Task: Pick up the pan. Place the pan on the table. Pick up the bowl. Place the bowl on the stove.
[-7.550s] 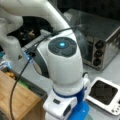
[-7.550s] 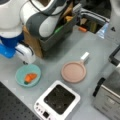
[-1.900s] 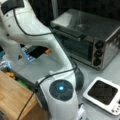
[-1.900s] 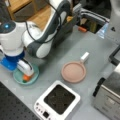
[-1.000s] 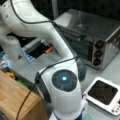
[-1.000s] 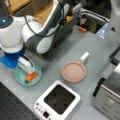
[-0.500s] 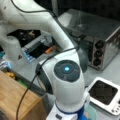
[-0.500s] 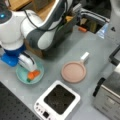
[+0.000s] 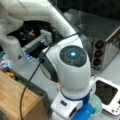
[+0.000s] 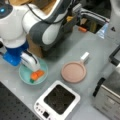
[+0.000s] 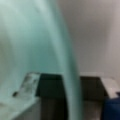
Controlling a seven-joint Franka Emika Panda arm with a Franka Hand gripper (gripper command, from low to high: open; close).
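Note:
The dusty-pink pan (image 10: pixel 73 72) lies flat on the grey table (image 10: pixel 57 52), its white handle pointing to a front view's upper right. Left of it is the teal bowl (image 10: pixel 26 76) with orange food inside, also seen as a teal edge of the bowl (image 9: pixel 97 105) behind the hand. My gripper (image 10: pixel 34 67) is closed on the bowl's near-left rim, and the bowl is held up off the table. In the wrist view the bowl wall (image 11: pixel 37 45) fills the left, and the gripper (image 11: pixel 70 87) is closed on the rim. The stove (image 10: pixel 58 101) sits below the pan, its black top bare.
A steel toaster oven (image 9: pixel 105 47) stands at the right in both front views, toaster oven (image 10: pixel 108 98). A wooden block (image 9: pixel 17 100) sits at a front view's lower left. The arm's bulky body (image 10: pixel 45 27) hangs over the table behind the bowl.
Over the last seconds the hand came down and shifted slightly right onto the bowl's rim. Pan and stove stayed where they were; the bowl was lifted.

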